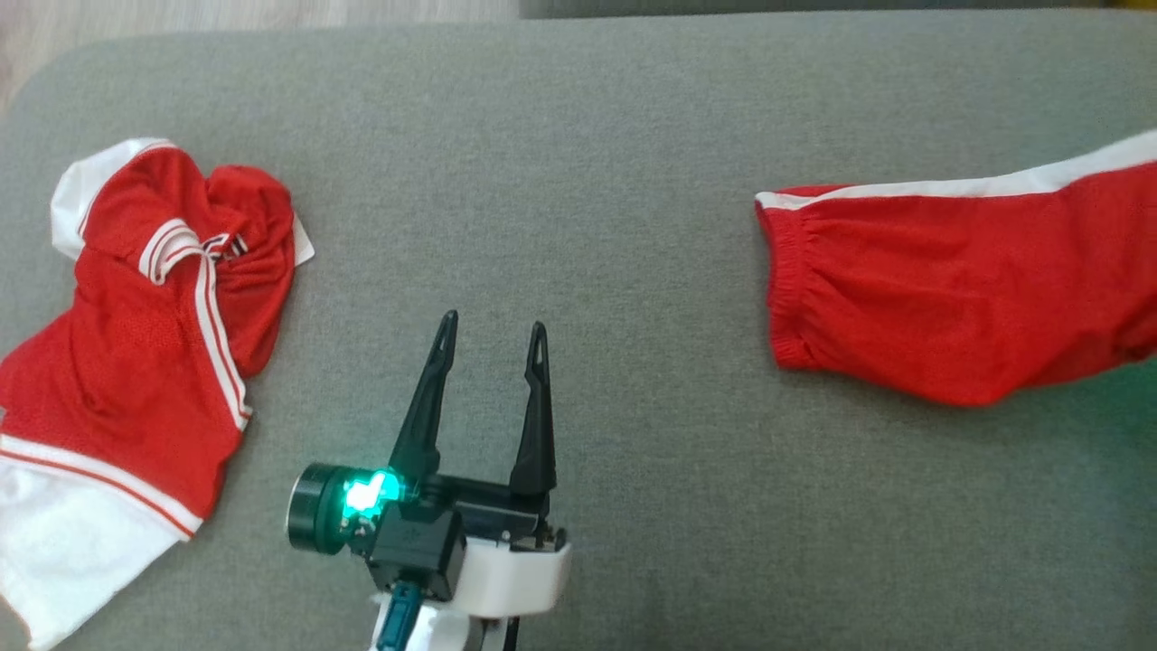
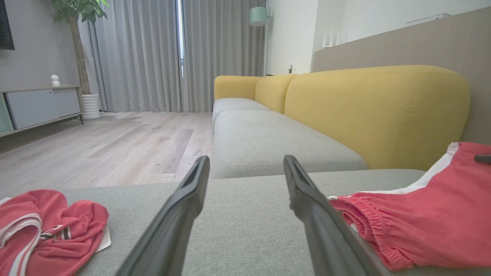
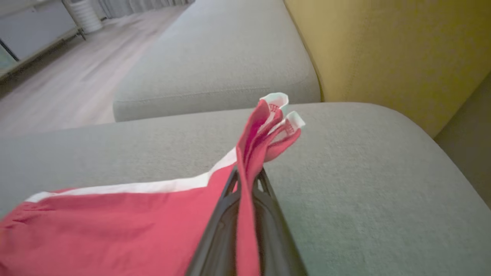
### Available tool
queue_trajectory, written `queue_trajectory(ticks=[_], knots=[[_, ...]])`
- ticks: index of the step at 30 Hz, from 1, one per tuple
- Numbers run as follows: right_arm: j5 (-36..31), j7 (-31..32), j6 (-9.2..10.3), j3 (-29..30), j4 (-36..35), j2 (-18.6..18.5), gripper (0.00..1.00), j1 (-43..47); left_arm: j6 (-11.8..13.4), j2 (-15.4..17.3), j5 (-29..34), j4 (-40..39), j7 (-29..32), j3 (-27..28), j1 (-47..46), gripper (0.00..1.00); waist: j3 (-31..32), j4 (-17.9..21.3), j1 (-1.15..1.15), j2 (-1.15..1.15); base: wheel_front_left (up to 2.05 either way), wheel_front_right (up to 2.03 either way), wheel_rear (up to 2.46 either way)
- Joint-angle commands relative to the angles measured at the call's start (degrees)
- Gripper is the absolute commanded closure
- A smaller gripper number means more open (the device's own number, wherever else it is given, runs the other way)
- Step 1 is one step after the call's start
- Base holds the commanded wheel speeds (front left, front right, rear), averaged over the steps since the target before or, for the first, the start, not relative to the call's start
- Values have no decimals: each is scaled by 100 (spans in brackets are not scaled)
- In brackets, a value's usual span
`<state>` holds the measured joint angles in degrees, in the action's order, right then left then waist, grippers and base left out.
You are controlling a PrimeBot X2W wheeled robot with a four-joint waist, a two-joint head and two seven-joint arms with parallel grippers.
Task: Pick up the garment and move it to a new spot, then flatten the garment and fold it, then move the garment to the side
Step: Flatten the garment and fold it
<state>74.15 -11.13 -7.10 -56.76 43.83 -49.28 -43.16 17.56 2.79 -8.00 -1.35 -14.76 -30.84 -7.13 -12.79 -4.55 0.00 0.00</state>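
Note:
Red shorts (image 1: 958, 289) with a white side stripe lie stretched across the right of the grey cushion, waistband toward the middle. In the right wrist view my right gripper (image 3: 247, 176) is shut on a bunched hem of the shorts (image 3: 115, 222), lifting that end off the cushion. My left gripper (image 1: 493, 330) hovers open over bare cushion near the centre, nothing between its fingers (image 2: 184, 207). The left wrist view has the shorts (image 2: 422, 214) just right of those fingers.
A crumpled red and white jersey (image 1: 154, 344) lies at the cushion's left edge, also visible as the jersey (image 2: 46, 230) low left. The grey cushion (image 1: 578, 163) spans the scene. A yellow sofa back (image 2: 376, 111) rises behind, with wooden floor (image 2: 96, 149) beyond the left.

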Motion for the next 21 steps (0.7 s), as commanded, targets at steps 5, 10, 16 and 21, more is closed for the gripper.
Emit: queue_trajectory(ticks=[5, 10, 16, 21], knots=[[62, -158, -39, 89, -678, 63, 100, -148, -104, 10, -15, -93, -24, 213, 35, 0, 194, -29, 0, 0, 0, 0, 0], [-66, -239, -39, 68, -1120, 472, 100, -119, -157, 9, -21, -59, -24, 254, 96, 0, 301, -171, 0, 0, 0, 0, 0], [-204, -245, -39, -48, -1320, 1042, 100, 34, -178, 9, -54, -52, -24, 255, 144, 0, 377, -337, 0, 0, 0, 0, 0], [-289, -269, -39, -21, -1080, 1692, 86, 276, -181, 9, -92, -11, -24, 216, 196, 0, 455, -468, 0, 0, 0, 0, 0]])
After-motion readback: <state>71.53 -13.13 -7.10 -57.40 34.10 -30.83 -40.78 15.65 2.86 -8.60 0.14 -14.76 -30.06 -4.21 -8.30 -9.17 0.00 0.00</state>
